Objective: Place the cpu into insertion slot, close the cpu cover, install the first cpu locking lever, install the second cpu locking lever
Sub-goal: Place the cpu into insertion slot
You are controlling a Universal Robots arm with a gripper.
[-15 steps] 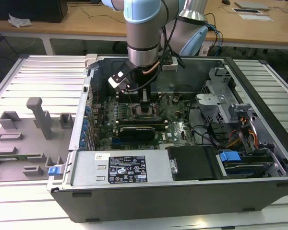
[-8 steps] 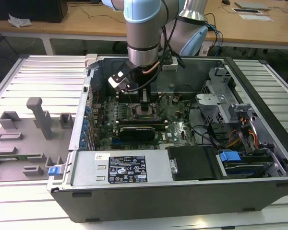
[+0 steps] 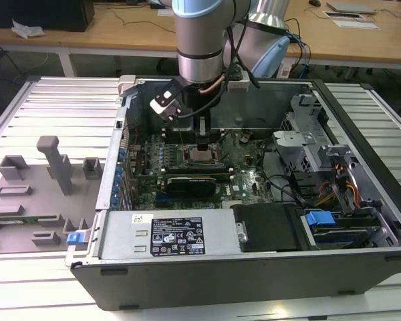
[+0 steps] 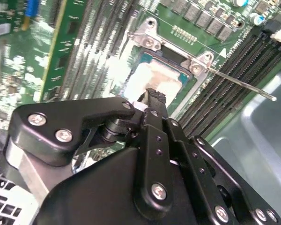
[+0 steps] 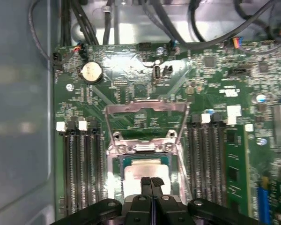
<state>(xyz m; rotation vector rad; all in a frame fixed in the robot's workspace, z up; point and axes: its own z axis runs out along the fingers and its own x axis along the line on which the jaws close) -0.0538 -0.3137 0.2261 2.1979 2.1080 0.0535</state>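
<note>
The cpu (image 5: 141, 171) lies flat in the insertion slot (image 5: 143, 149), its pale metal top up, on the green board inside the open computer case. My gripper (image 5: 151, 181) is shut with nothing between its fingertips, which hang just over the cpu's middle; contact cannot be told. The same chip (image 4: 155, 80) shows past the black fingers (image 4: 154, 101) in the second wrist view. The cpu cover (image 5: 145, 108) stands raised open to the right of the slot. A thin locking lever (image 4: 243, 85) sticks out free over the memory slots. In the exterior view the gripper (image 3: 202, 142) points straight down at the slot (image 3: 202, 156).
Long black memory slots (image 5: 82, 173) flank the socket on both sides. A coin battery (image 5: 91, 71) and cables sit to the right of it. A black card (image 3: 194, 182), the power supply (image 3: 187, 234) and a drive cage (image 3: 307, 134) crowd the case. Grey fixtures (image 3: 53, 160) stand outside it.
</note>
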